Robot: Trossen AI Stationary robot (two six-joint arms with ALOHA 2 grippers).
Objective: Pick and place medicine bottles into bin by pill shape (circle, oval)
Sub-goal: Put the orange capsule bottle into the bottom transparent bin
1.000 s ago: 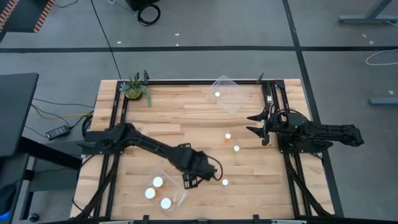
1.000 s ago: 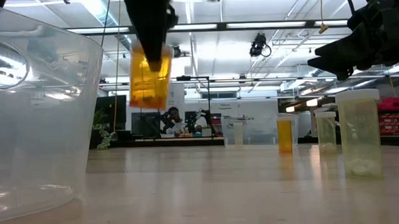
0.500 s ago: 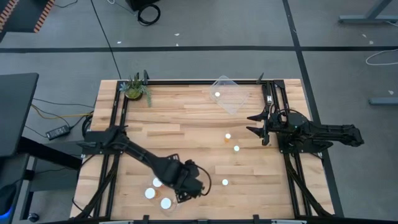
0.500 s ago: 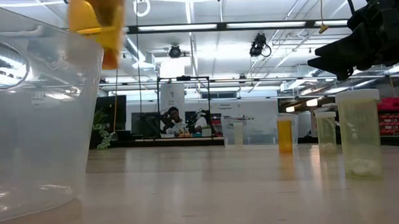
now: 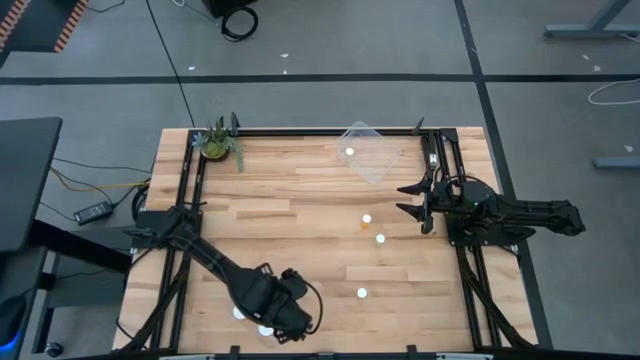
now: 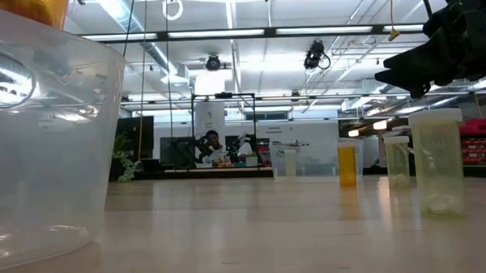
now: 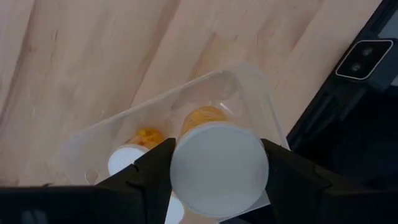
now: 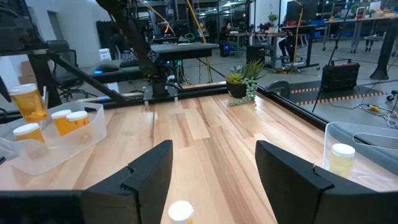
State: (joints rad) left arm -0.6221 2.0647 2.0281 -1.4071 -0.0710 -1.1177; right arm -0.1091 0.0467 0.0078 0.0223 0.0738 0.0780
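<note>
In the high view, the left claw (image 5: 283, 318) is at the lower middle-left of the frame, over the clear bin (image 5: 243, 298) at the front edge of the wooden surface (image 5: 300, 200), and it hides most of what is inside. The right claw (image 5: 412, 201) waits at the right side of the surface with its fingers spread wide and nothing between them. Three loose bottles (image 5: 367, 219) stand in the middle right area, well apart from both claws, and a second clear bin (image 5: 372, 152) at the upper middle holds one white-capped bottle. A small green plant (image 5: 217, 143) stands at the upper left corner of the surface. In the low view, the near bin wall (image 6: 41, 143) fills the left of the frame, and an orange bottle body (image 6: 40, 9) shows at the upper left edge, above the bin rim. Further bottles stand at the right, one amber (image 6: 347, 164) and two pale (image 6: 438, 162). In the left wrist view, the left claw is closed on a white-capped bottle (image 7: 219, 170), which is held between the two dark fingers (image 7: 149, 180) directly over the bin, where other orange bottles (image 7: 146, 138) lie. In the right wrist view, the right claw's fingers (image 8: 149, 174) stand wide apart, a white cap (image 8: 181, 211) shows at the bottom centre, and the far bin with orange bottles (image 8: 68, 121) is at the left.
</note>
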